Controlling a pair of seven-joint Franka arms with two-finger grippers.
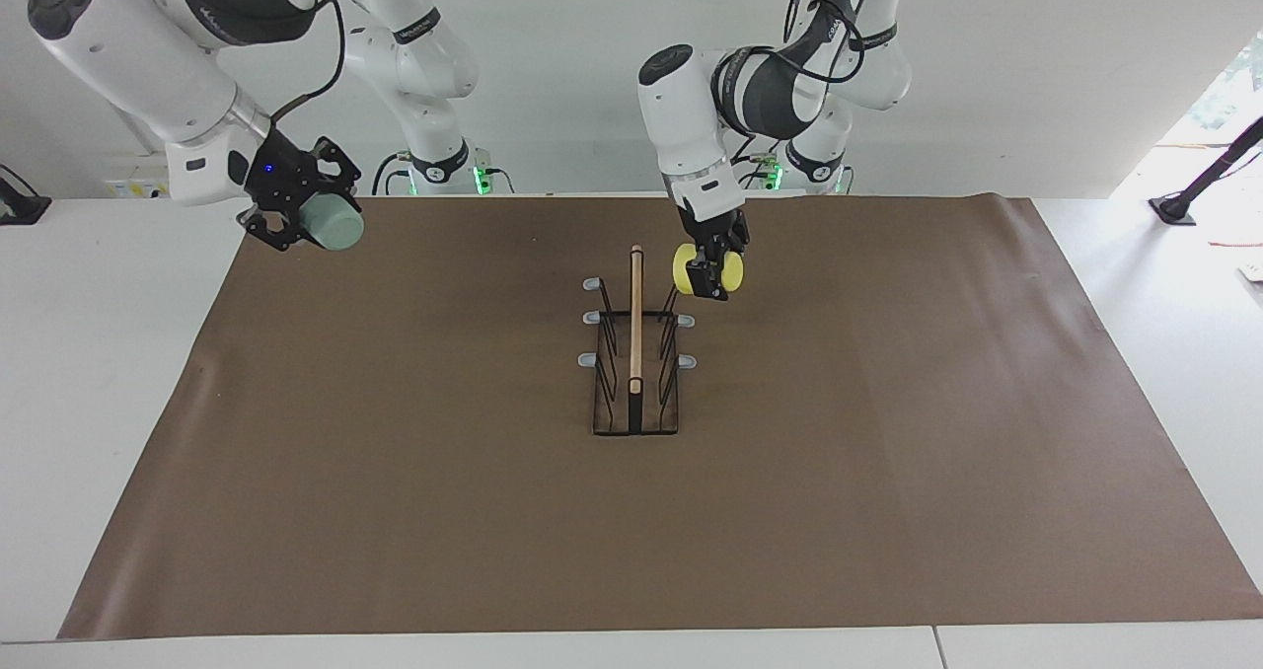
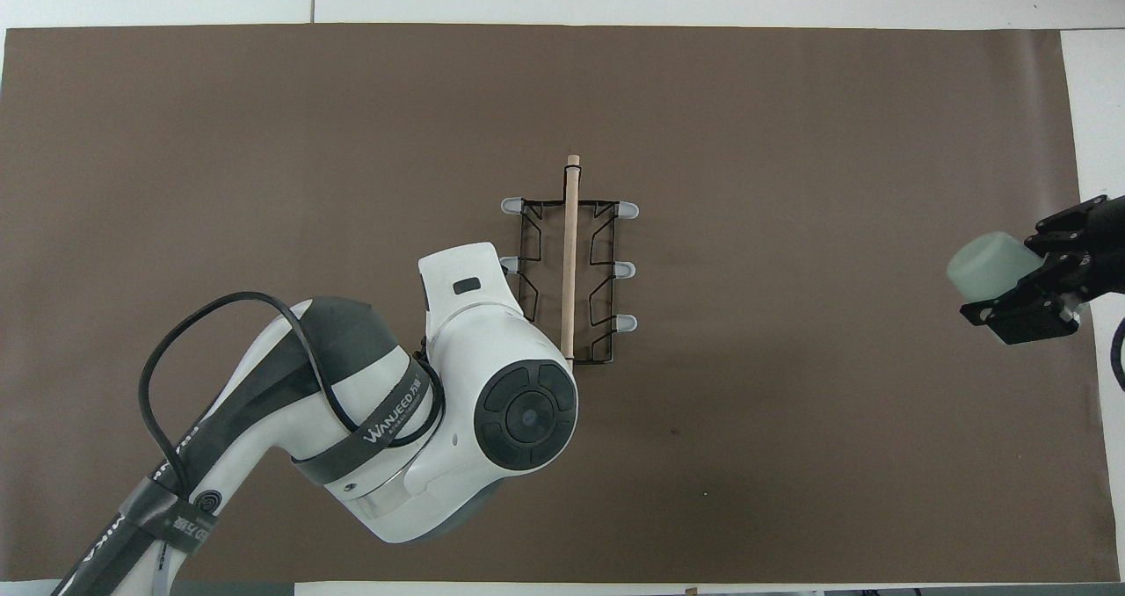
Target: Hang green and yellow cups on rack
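The black wire rack (image 1: 634,353) (image 2: 569,262) with its wooden slat stands mid-mat. My left gripper (image 1: 712,276) is shut on the yellow cup (image 1: 686,266), which lies on its side at the rack's peg nearest the robots, on the left arm's side. That peg is covered, so contact cannot be judged. The left arm (image 2: 457,385) hides this cup from overhead. Raised over the mat's edge at the right arm's end of the table, my right gripper (image 1: 321,217) (image 2: 1041,271) is shut on the pale green cup (image 1: 340,227) (image 2: 989,266).
A brown mat (image 1: 395,452) (image 2: 791,455) covers most of the white table. The rack's other grey-tipped pegs (image 1: 590,320) carry nothing. Wall sockets and cables sit by the arm bases.
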